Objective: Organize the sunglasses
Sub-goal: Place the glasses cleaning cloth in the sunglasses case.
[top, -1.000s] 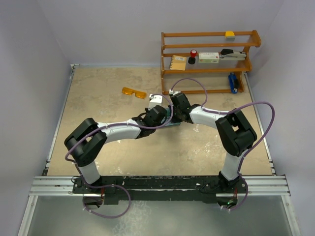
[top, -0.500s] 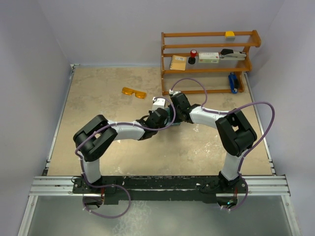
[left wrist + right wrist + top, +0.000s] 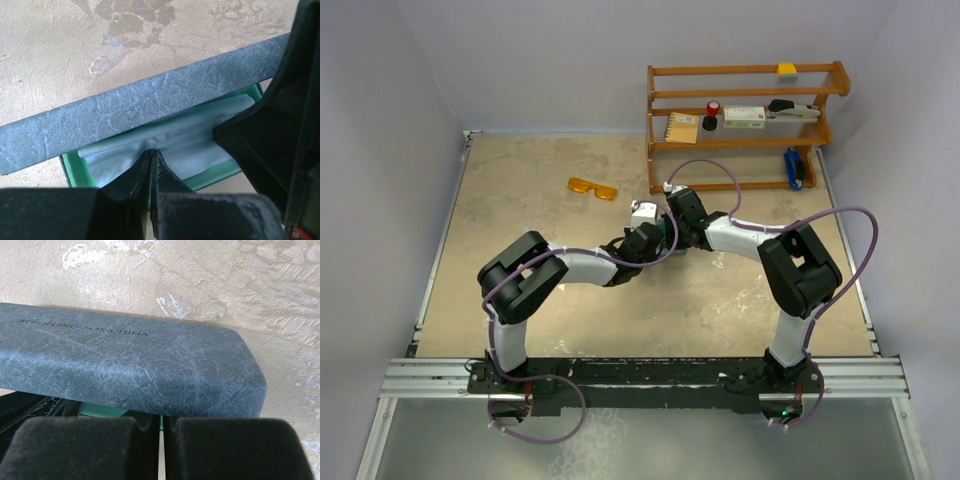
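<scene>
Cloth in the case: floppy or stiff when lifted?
Likely floppy: the cloth creases and puckers where the left pincer pinches it. Probably light: it looks thin. May snag under the case lid, which hangs over it.

1. Walls [image 3: 550,70]: plain pale lilac, 3 sides.
2. Worktop [image 3: 520,210]: beige, mottled, evenly lit.
3. Wood shelf [image 3: 745,125]: 3 tiers, far-right corner.
4. Metal rail [image 3: 640,372] along near edge.

We see a tan table [image 3: 520,210] bearing the orange sunglasses [image 3: 593,187], a blue-grey case [image 3: 130,365] near its middle and a wooden rack [image 3: 720,71] behind.
</scene>
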Available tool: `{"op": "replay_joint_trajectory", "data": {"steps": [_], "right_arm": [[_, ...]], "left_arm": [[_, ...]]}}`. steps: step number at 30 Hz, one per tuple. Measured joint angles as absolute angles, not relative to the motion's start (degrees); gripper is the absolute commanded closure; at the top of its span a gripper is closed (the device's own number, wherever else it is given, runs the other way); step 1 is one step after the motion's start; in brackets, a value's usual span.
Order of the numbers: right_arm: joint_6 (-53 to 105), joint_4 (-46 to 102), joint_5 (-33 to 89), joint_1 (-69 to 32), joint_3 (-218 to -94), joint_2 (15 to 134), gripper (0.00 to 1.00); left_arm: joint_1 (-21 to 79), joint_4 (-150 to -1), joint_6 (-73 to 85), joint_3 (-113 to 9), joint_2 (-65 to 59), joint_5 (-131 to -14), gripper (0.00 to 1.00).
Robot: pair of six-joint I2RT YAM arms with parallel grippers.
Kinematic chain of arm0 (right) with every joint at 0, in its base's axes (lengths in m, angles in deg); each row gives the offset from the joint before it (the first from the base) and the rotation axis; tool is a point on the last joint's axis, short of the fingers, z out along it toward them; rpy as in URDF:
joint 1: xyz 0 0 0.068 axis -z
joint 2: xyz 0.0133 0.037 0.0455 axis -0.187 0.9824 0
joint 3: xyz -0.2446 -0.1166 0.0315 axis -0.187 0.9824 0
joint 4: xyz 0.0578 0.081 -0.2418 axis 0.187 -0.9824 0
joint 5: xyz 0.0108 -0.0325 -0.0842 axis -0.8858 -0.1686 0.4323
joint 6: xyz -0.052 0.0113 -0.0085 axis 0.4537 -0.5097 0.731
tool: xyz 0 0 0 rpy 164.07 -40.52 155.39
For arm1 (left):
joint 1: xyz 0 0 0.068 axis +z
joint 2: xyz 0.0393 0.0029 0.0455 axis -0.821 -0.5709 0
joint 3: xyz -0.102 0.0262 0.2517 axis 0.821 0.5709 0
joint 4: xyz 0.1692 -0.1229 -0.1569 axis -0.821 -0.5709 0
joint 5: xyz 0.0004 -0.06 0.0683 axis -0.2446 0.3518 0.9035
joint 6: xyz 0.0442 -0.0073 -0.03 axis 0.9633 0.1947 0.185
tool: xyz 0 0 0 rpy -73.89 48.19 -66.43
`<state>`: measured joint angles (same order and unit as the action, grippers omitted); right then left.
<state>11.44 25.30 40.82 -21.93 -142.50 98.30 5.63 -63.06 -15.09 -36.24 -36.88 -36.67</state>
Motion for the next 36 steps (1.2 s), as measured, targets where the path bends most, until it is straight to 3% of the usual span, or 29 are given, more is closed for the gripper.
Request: {"op": "replay_joint_trajectory", "data": {"steps": [22,33,36], "right_arm": [[11.4,25.3,40.8,-21.9,-142.5,98.3,1.00],[11.4,25.3,40.8,-21.9,-142.5,98.2,1.00],[11.4,25.3,41.0,-21.9,-142.5,98.2,0.95]], "left_arm": [[5.6,-70.5,-16.4,-35.2,-34.9,-26.9,1.00],[5.6,-75.2,-15.8,-34.3,-28.7,-28.0,0.99],[5.6,-76.5,-15.5,-34.3,-25.5,-27.9,0.99]]}}
